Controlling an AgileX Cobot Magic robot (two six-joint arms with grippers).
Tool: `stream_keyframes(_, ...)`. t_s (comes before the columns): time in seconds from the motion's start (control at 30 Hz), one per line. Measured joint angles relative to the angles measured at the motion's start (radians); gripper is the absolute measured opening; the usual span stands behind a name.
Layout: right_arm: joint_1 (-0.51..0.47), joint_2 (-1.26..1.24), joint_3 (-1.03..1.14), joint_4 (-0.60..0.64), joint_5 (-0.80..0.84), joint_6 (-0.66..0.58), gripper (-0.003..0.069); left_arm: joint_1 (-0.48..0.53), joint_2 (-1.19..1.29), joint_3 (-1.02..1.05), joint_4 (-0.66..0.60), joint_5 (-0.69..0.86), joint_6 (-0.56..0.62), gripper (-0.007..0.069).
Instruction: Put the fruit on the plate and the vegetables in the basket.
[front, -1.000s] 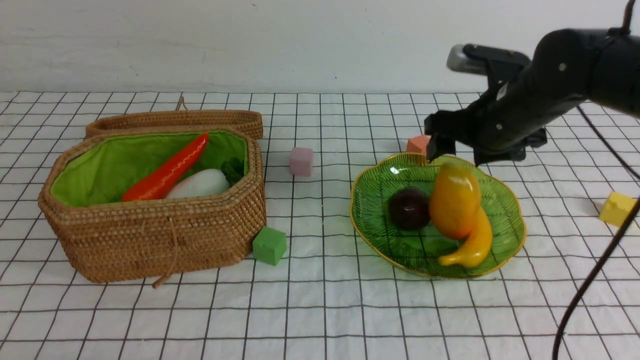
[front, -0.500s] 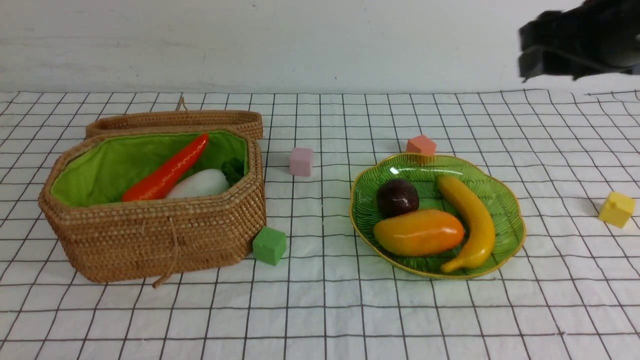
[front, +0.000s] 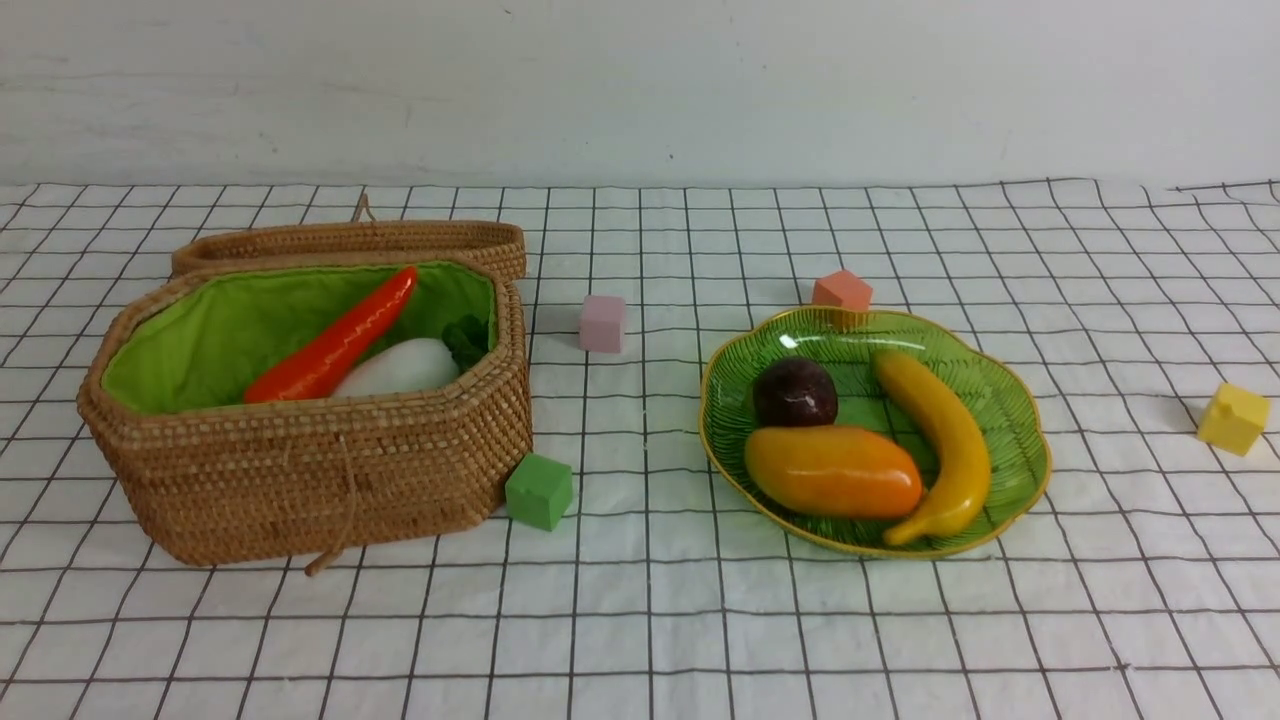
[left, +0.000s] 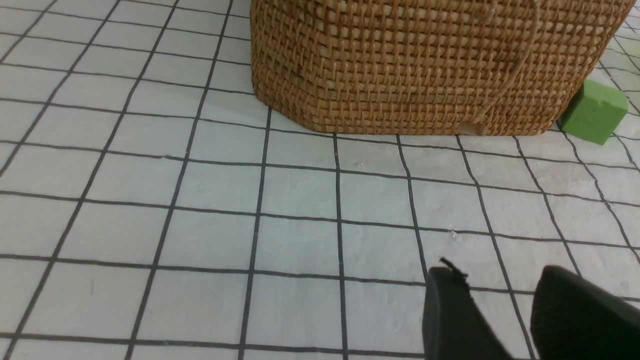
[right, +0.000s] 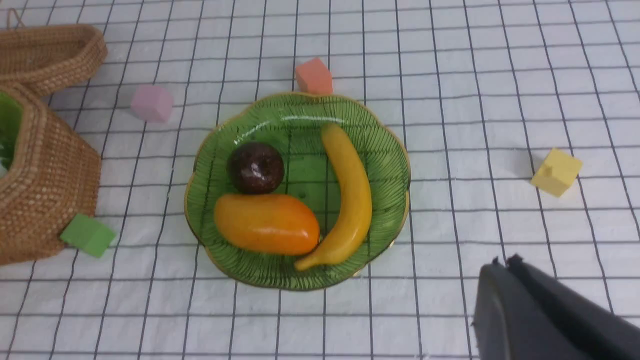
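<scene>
Far left on the bench (front: 640, 620): the basket (front: 300, 470), lid thrown back behind it, green lining showing. Holds the chili (front: 335, 340), long axis slanting from the near left up to the far right, tip propped on the lining, and the radish (front: 395, 368) just beside it with its leaves toward the right wall. No cucumber to be seen anywhere, perhaps buried under those two. In the left wrist view, the left pincer (left: 500, 280) hovers low over bare cloth, parted by a clear gap, gripping nothing, facing the basket's woven side with a green cube (front: 539, 490) at the corner. Further right, a pink cube (front: 602, 322) alone, then an orange cube (front: 842, 290) just behind the plate (front: 1030, 440). On the plate: the maroon ball (front: 795, 392) at the back left, the mango (front: 832, 470) lying crosswise in front of it, the banana (front: 940, 435) running far to near along the right side, its near tip touching the mango. Seen from the right wrist, the right pincer (right: 504, 261) hangs high, closed tip to tip on nothing, well apart from the plate, which sits nearer this arm than the left. Far right, a yellow cube (front: 1233, 418). Likely finished or nearly so, with nothing sortable loose on the bench. White gridded cloth, slightly wrinkled, flat; plain pale wall (front: 640, 90) behind.
</scene>
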Motion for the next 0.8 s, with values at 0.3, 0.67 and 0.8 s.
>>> stream_keyframes(0.3,0.0,-0.011,0.008,0.005,0.041,0.0,-0.0008,0.0,0.0,0.0,0.0,0.0,0.0,0.0239)
stream_keyframes(0.67,-0.001,-0.095,0.021,-0.023,0.015,-0.008,-0.0007,0.0,0.0,0.0,0.0,0.0,0.0,0.0239)
stream_keyframes(0.8,-0.043,-0.259,0.156,-0.079,-0.116,-0.018,-0.0006,0.0,0.0,0.0,0.0,0.0,0.0,0.0239)
